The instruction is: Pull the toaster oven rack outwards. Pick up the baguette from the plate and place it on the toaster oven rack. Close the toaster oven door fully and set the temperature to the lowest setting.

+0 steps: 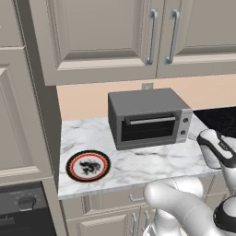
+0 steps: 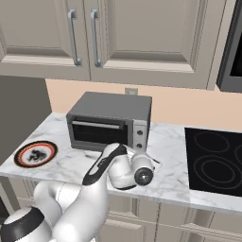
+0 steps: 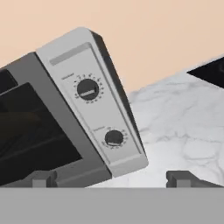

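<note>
Even, bright rendered light fills the kitchen, with no glare. A faint shadow sits under the toaster oven point(image 1: 150, 117) toward 6 o'clock. The hand view is tilted and slightly soft; the oven's glass window reads dark.

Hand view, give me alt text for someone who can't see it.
The toaster oven appears tilted, close up, its door shut and its silver panel showing two round knobs, the upper knob and the lower knob. The gripper is open, fingertips low in frame, over the marble counter beside the oven.
</note>
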Robot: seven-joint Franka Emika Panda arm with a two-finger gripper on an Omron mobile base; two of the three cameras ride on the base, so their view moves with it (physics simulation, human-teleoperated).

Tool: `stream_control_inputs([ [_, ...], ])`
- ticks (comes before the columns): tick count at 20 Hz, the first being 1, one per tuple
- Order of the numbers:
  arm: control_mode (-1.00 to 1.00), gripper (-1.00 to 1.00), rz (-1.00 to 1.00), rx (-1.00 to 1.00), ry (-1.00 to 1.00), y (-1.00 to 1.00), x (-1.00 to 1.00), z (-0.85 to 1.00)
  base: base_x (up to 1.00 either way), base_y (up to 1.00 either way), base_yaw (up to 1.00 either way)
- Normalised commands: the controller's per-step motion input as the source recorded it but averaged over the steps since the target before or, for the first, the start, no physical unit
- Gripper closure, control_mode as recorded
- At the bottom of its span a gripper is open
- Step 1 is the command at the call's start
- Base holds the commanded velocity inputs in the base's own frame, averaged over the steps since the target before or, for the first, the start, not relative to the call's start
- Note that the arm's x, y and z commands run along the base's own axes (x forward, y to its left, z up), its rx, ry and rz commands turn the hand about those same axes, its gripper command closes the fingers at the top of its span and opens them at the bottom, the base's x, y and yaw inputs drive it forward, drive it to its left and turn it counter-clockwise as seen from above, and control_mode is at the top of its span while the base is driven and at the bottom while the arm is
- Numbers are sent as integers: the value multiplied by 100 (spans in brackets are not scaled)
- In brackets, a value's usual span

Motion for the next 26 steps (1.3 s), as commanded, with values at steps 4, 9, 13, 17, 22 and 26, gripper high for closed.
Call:
stream_control_inputs([
  [4,-100,-100,-5,45,-1,-5,5,-1,0,0,0],
  [9,-100,-100,-14,38,-3,1,0,-6,0,0,0],
  [13,-100,-100,-10,29,-9,13,-8,-8,0,0,0],
  [17,-100,-100,0,0,0,0,0,0,0,0,0],
  [22,-100,-100,0,0,0,0,0,0,0,0,0],
  [26,-100,-100,0,0,0,0,0,0,0,0,0],
])
